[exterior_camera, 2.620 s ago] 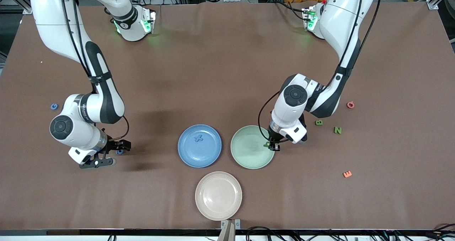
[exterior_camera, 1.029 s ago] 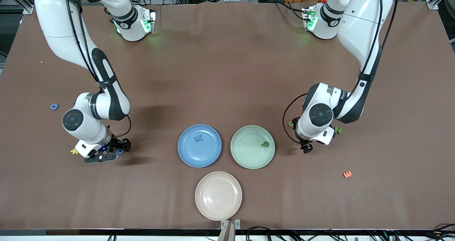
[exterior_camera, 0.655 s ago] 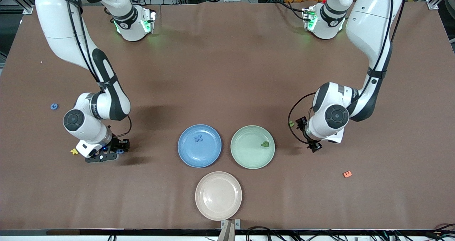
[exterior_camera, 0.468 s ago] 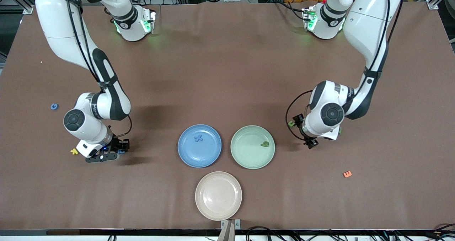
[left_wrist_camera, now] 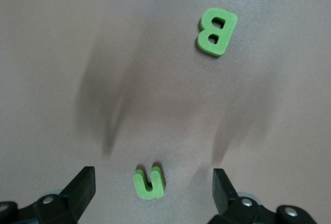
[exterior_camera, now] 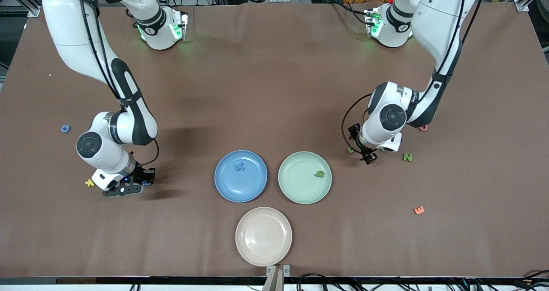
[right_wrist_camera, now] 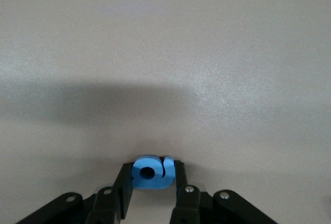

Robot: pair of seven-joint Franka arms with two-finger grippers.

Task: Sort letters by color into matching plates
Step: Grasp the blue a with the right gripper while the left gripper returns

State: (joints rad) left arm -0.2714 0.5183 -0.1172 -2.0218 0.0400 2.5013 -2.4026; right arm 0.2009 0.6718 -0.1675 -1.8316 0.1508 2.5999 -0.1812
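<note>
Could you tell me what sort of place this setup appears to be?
Probably a robotics lab bench: two white arms mounted on a brown table, foam letters such as a green N scattered around three plates, and cables and metal framing along the table's edges.

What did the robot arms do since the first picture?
The left end effector let go of a green letter in the mint green plate, then moved away toward its own end of the table; it now hangs open over a green U. The right end effector closed on a blue letter. The plates and the blue X stayed put.
</note>
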